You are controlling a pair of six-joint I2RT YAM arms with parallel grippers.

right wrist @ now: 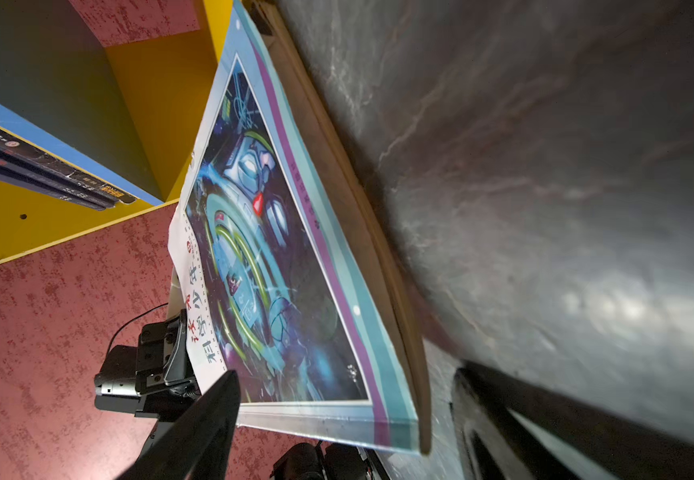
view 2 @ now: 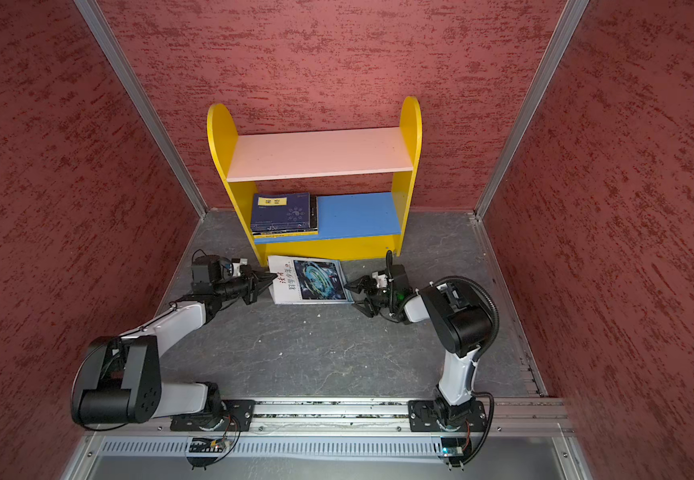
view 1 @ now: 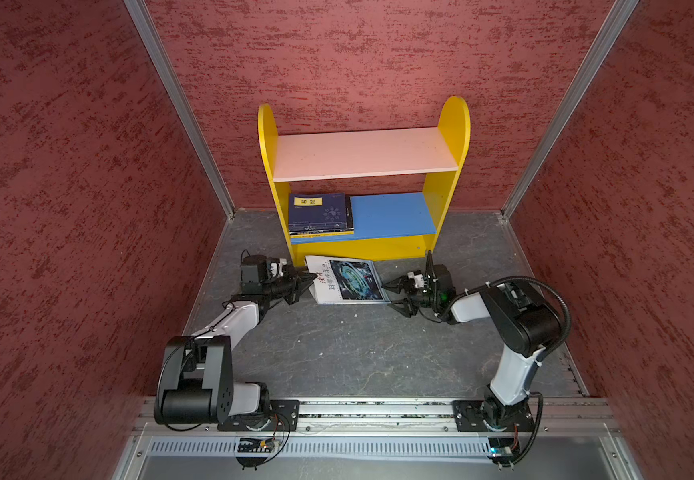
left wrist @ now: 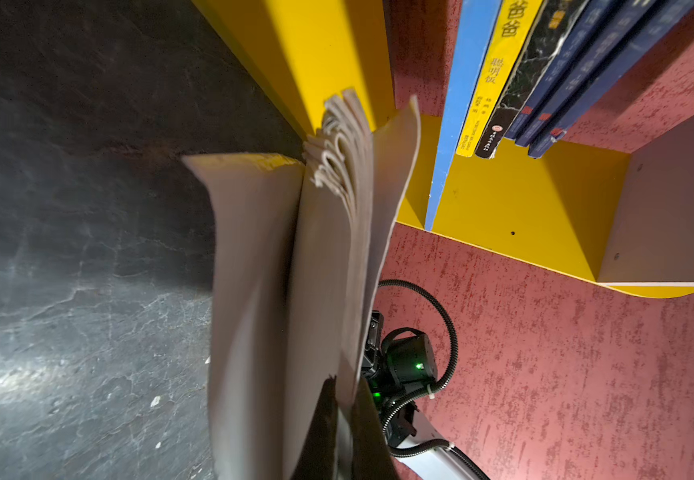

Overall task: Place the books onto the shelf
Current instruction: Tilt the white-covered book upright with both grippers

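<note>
Left end effector [view 1: 306, 277]: clenched on the left edge of the magazine [view 1: 351, 280]. In the left wrist view its fingertips [left wrist: 339, 411] pinch the cover and some top pages, and the loose pages below fan apart.

Right end effector [view 1: 395, 297]: released, jaws spread wide at the magazine's right edge. In the right wrist view one finger [right wrist: 212, 415] sits over the cover and the other finger [right wrist: 486, 415] is down by the tabletop [view 1: 337, 353], with the edge between them. Contact cannot be told.

Magazine: cover up, left side raised, right side low. It is on the tabletop just in front of the yellow base of the shelf [view 1: 453, 124].

Other books: stack of five [view 1: 320, 210] lying flat at the left end of the blue lower board [view 1: 391, 214], navy with yellow label on top. Spines read yellow, black, navy, navy, navy from the board up.
</note>
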